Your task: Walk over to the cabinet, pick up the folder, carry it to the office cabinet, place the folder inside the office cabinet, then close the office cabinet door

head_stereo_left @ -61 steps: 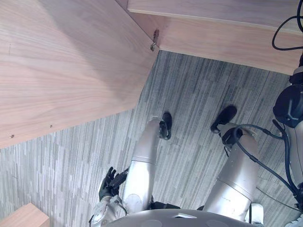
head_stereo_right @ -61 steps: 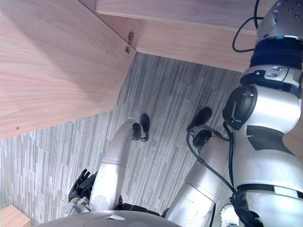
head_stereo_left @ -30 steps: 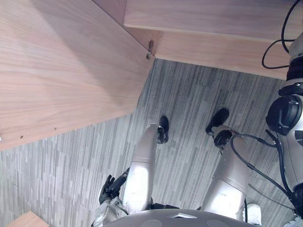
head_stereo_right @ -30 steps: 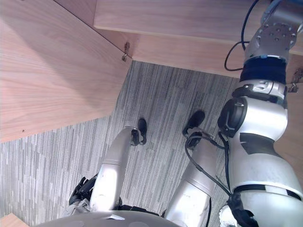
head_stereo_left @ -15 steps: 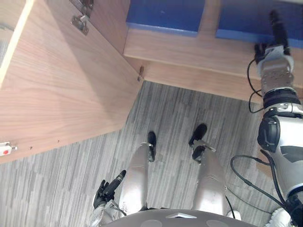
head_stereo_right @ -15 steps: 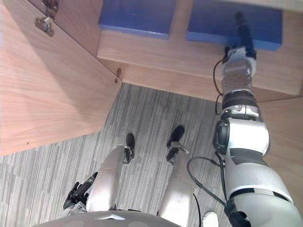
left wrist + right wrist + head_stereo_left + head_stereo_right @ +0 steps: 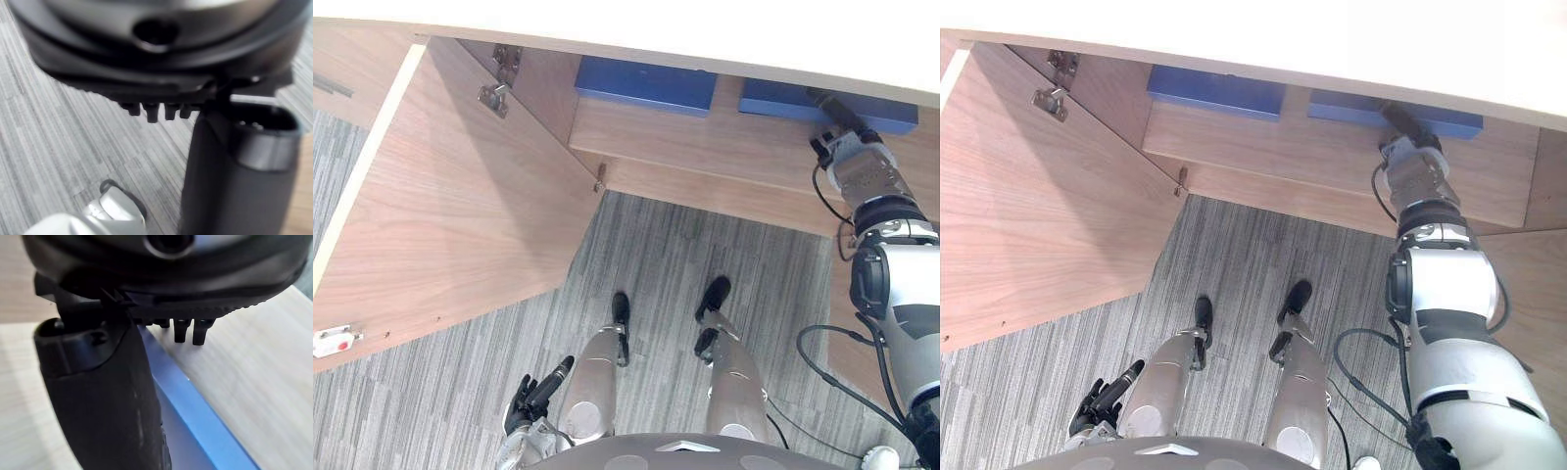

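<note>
Two blue folders lie on a shelf inside the open wooden cabinet: one on the left (image 7: pixel 646 86), one on the right (image 7: pixel 876 113). My right arm reaches up into the cabinet. My right hand (image 7: pixel 834 111) is open, its thumb over the right folder and its fingers over the bare shelf board by the folder's near edge. In the right wrist view the thumb (image 7: pixel 102 396) stands over the folder's blue edge (image 7: pixel 195 416), beside the pale shelf board (image 7: pixel 254 367). My left hand (image 7: pixel 536 390) hangs low by my side over the carpet, open and holding nothing.
The cabinet door (image 7: pixel 460 215) stands swung open on the left, with hinges (image 7: pixel 494 95) at its inner edge and a white catch (image 7: pixel 333 341) near its outer corner. A white top board (image 7: pixel 705 34) overhangs the shelf. Grey striped carpet (image 7: pixel 705 245) covers the floor.
The camera has tilted up, bringing the shelf and folders into view. My right arm has risen and stretched into the cabinet, its hand now at the right folder. The left hand still hangs low.
</note>
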